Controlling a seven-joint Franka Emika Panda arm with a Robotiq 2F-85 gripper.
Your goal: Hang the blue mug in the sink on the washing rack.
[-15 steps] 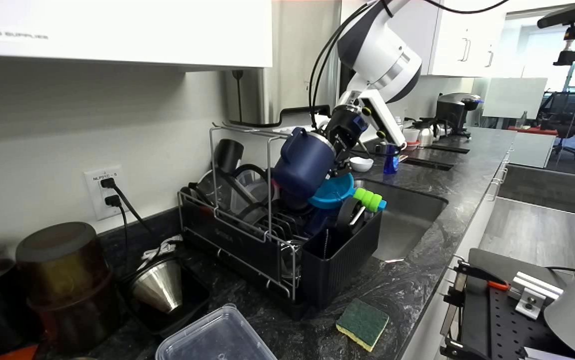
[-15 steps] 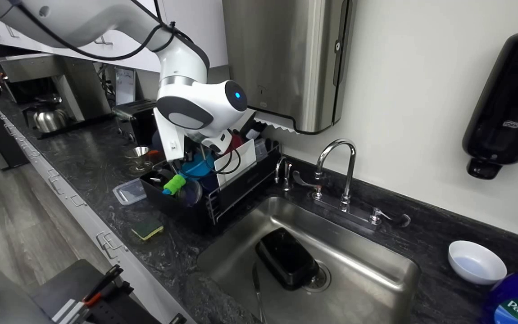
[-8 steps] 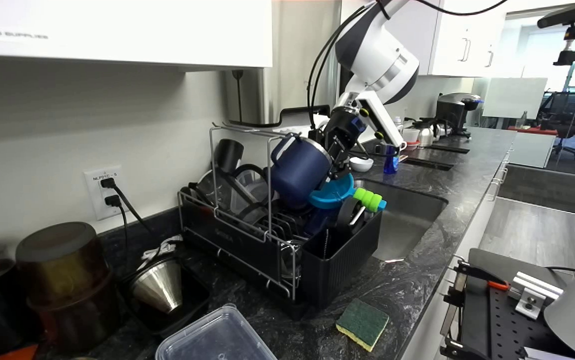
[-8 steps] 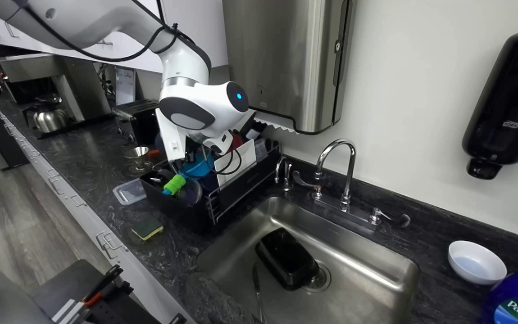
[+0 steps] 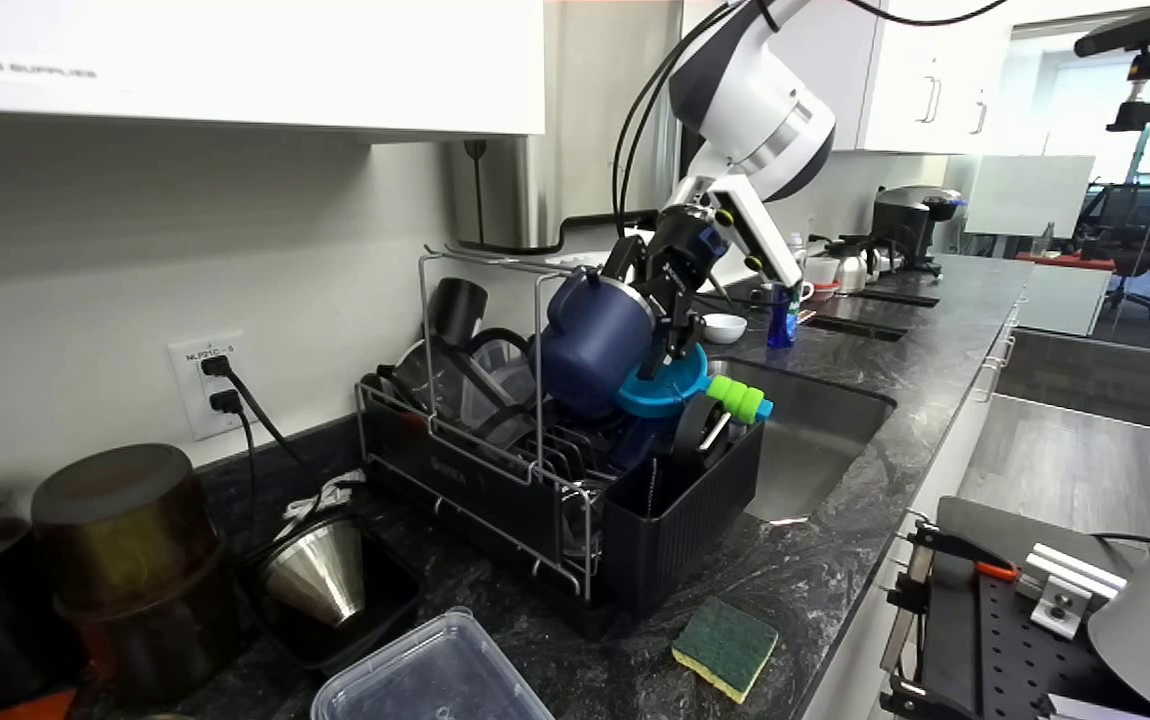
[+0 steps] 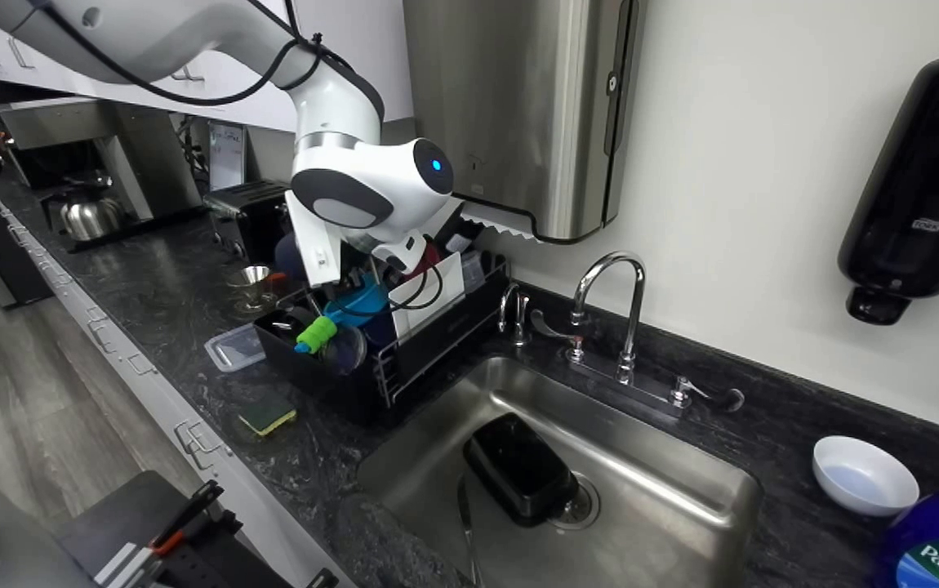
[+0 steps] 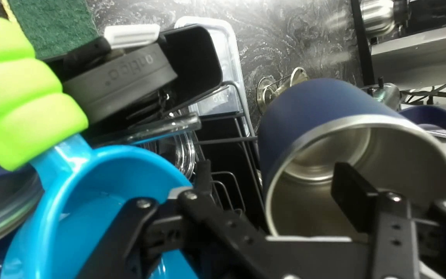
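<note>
The blue mug (image 5: 587, 345) lies tilted in the upper part of the washing rack (image 5: 483, 500), beside a tall wire post. Whether the wire passes through its handle, I cannot tell. In the wrist view the steel-lined mug (image 7: 304, 104) turns its mouth towards me, with its handle (image 7: 440, 120) at the right. My gripper (image 7: 276, 186) stands open across the rim: one of its fingers (image 7: 353, 193) is at the mouth, the other outside the wall, with a gap to the rim. In an exterior view the gripper (image 5: 641, 315) is close behind the mug. The arm hides most of both in an exterior view.
A light-blue cup (image 7: 126, 170) with a green grip sits right by the outer finger. A black caddy (image 5: 680, 520) hangs on the rack's end. The sink (image 6: 641, 563) holds a black dish (image 6: 518, 469) and a knife. A sponge (image 5: 725, 648) lies on the counter.
The jaws have spread and come off the mug's rim. In an exterior view the mug has shifted slightly left and settled, and the arm has edged left too.
</note>
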